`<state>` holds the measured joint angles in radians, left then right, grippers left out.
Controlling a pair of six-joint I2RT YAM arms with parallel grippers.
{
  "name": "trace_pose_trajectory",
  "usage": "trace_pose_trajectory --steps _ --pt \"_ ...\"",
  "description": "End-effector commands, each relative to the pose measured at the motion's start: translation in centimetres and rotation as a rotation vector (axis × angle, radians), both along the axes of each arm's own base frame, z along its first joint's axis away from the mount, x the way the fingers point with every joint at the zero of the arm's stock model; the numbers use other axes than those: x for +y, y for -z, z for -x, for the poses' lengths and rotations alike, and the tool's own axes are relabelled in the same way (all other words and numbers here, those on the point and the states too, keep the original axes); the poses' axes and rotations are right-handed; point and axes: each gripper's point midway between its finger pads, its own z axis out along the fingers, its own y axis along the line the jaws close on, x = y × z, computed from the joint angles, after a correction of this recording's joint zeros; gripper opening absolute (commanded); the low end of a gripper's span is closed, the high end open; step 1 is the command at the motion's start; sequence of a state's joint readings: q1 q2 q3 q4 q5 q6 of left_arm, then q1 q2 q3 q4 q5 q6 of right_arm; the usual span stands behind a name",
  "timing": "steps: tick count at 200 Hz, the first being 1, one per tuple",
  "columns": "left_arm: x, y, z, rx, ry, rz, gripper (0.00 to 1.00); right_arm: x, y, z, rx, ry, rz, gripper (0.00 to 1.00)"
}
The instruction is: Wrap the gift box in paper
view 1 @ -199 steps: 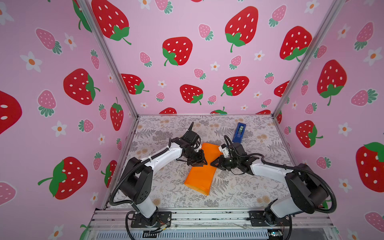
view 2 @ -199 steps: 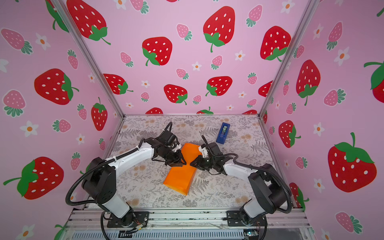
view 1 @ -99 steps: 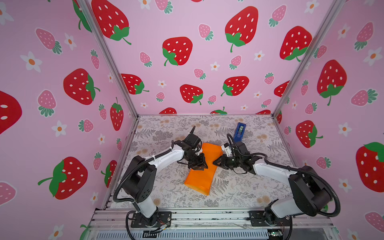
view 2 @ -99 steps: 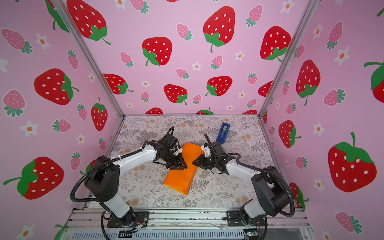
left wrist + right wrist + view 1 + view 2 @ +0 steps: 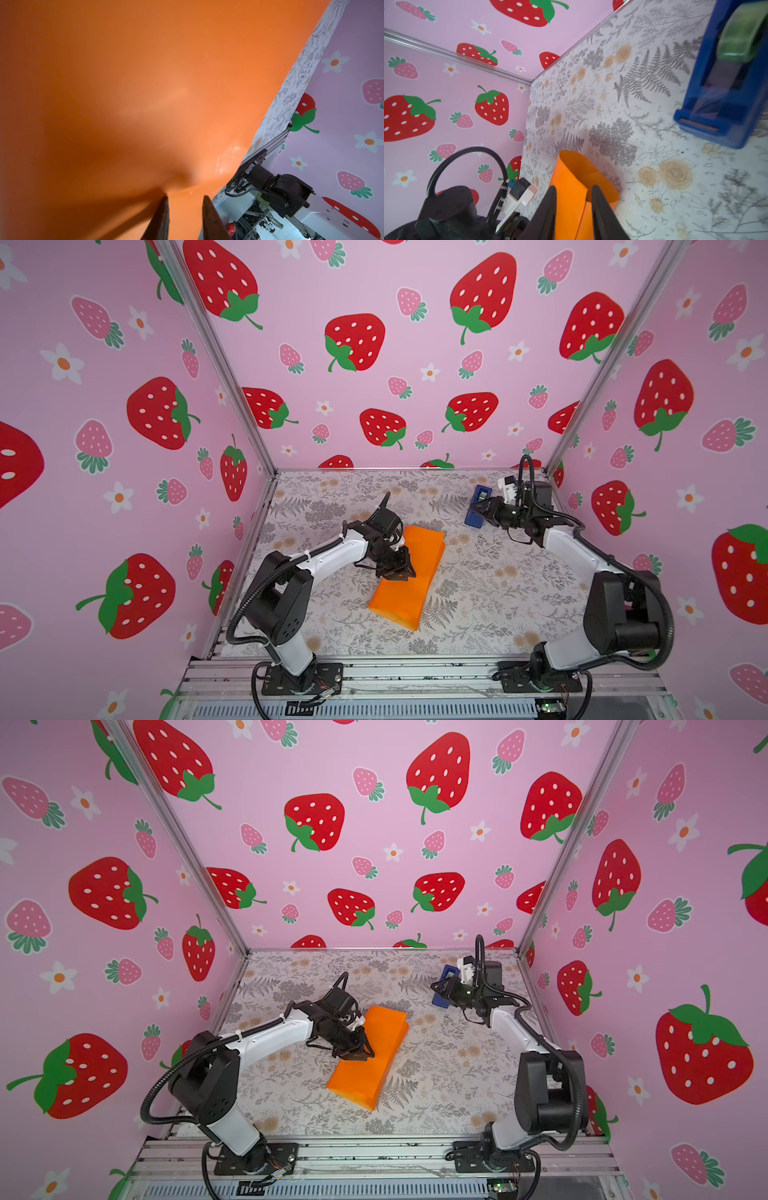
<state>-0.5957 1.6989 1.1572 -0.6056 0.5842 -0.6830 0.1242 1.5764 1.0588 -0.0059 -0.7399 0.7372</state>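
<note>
Your left end effector [image 5: 400,573] has jaws narrow, tips pressing the paper [image 5: 405,597] directly beneath it, folded over. The gift box is hidden, likely inside. Your right end effector [image 5: 574,188] is narrow and empty. It's a thin, slick sheet, so pinch a free edge.

blue tape dispenser [image 5: 726,133], floral table covering [image 5: 478,585]

left end effector [image 5: 398,571] mid-frame, tipped down, right end effector [image 5: 482,511] extended right of centre, both jaws slightly apart
</note>
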Motion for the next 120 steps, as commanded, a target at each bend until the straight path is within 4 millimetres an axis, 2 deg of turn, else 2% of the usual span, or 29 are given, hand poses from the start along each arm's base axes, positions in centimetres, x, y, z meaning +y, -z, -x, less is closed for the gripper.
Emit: trace_pose_trajectory --steps 1,30,58,86,120 --pt "1.8 3.7 1.5 0.068 0.000 -0.126 0.30 -1.7 1.6 -1.9 0.039 -0.014 -0.017 0.32" --pt "2.0 4.0 1.6 0.075 -0.004 -0.134 0.30 -3.1 3.5 -4.9 0.083 -0.004 -0.065 0.32" --pt "2.0 3.9 1.5 0.075 -0.005 -0.137 0.30 -3.7 5.6 -6.6 0.127 -0.003 -0.109 0.33" --pt "1.9 3.8 1.5 0.076 -0.004 -0.136 0.30 -4.7 7.4 -7.7 0.158 0.025 -0.112 0.34" --pt "2.0 3.9 1.5 0.080 -0.004 -0.141 0.30 -4.3 8.9 -8.2 0.187 0.000 -0.171 0.35"
